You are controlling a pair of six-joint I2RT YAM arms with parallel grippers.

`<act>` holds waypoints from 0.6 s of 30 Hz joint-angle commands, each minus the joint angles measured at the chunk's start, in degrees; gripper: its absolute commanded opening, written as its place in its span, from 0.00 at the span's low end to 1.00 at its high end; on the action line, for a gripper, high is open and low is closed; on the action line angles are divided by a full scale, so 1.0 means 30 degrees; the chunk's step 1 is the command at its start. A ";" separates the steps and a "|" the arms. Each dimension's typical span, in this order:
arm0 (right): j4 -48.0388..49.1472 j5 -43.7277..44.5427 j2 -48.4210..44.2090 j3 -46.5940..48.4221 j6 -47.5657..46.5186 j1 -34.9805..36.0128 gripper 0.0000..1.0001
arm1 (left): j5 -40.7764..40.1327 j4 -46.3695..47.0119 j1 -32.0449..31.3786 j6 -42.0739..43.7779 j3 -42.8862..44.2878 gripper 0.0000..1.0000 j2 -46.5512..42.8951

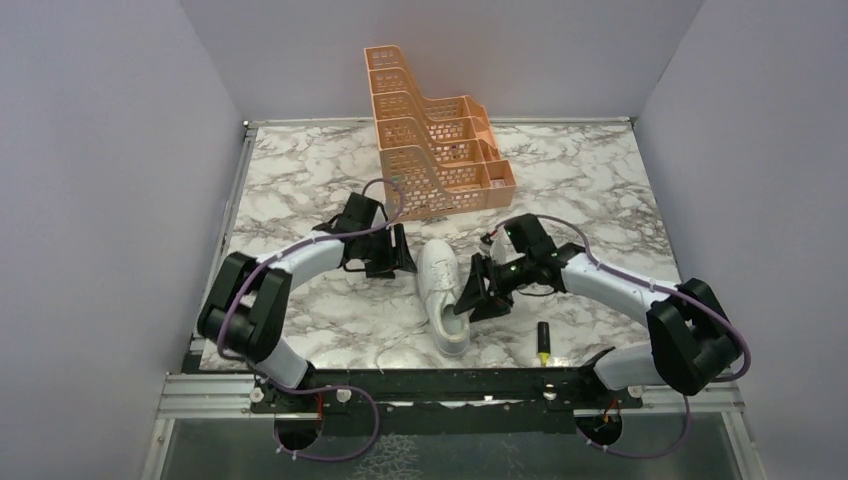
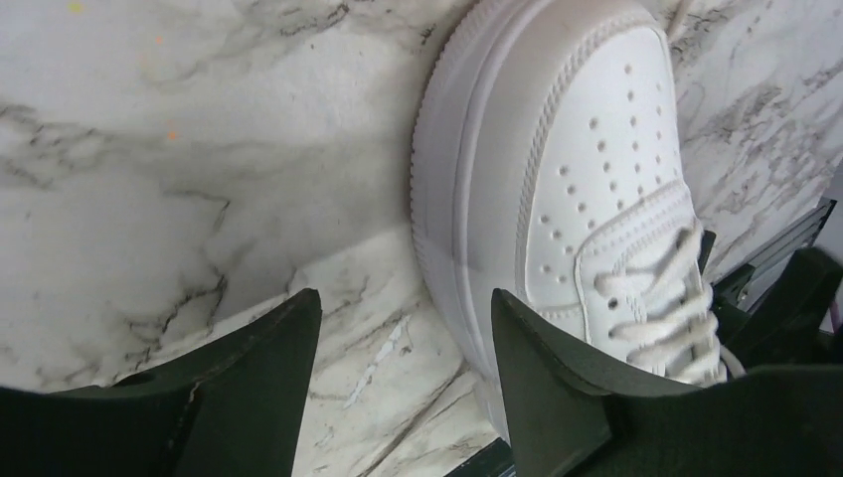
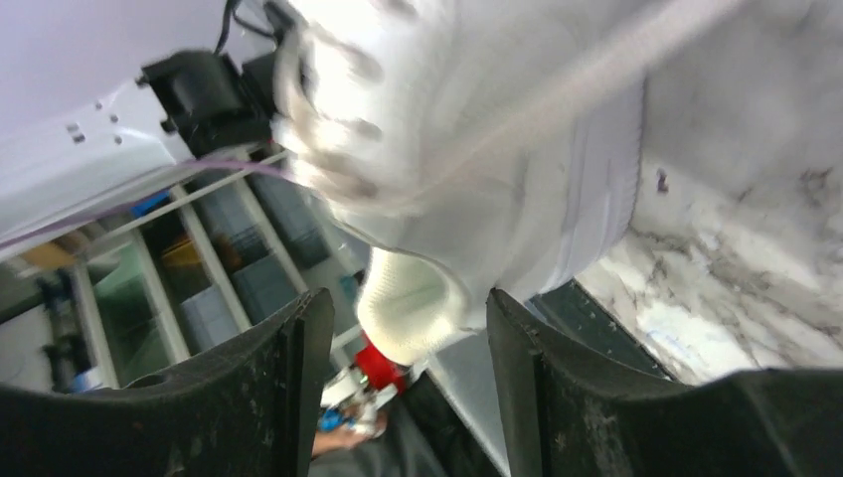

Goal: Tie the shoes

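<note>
One marble tabletop (image 1: 300, 200) carries everything noted: an orange rack (image 1: 440, 160) at the far side and, near the middle, the white sneaker (image 1: 445, 290), resting on its sole between the two arms with its toe toward the rack. Assessed risk: nothing pins the sneaker, so a pull on one lace would likely drag or roll it rather than tighten anything. Both hands sit close to its sides, and a sideways nudge from a finger could turn it out of line. Left hand (image 2: 403, 298): jaws well apart over bare marble just beside the toe, holding nothing, one finger next to the sole edge. Right hand (image 3: 408, 298): jaws likewise apart near the heel opening, nothing seen between them, though that view is blurred. Laces (image 2: 656, 298) show no bow. A yellow marker (image 1: 543, 342) lies apart, near the right arm's base.
</note>
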 commanded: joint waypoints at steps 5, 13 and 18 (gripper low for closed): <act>-1.0498 1.3166 0.0169 0.8801 -0.8278 -0.0014 0.63 | -0.0160 -0.2203 0.0372 0.1557 -0.2195 0.91 -0.6622; -1.4855 1.5242 0.2102 1.6178 -1.3046 0.0008 0.55 | -0.2072 -0.4505 -0.2468 0.2364 -0.2510 0.72 -0.8054; -0.7663 1.1531 -0.2357 1.2959 -1.5382 -0.0020 0.50 | -0.1515 -0.3040 -0.3691 0.2499 -0.2818 0.60 -0.6387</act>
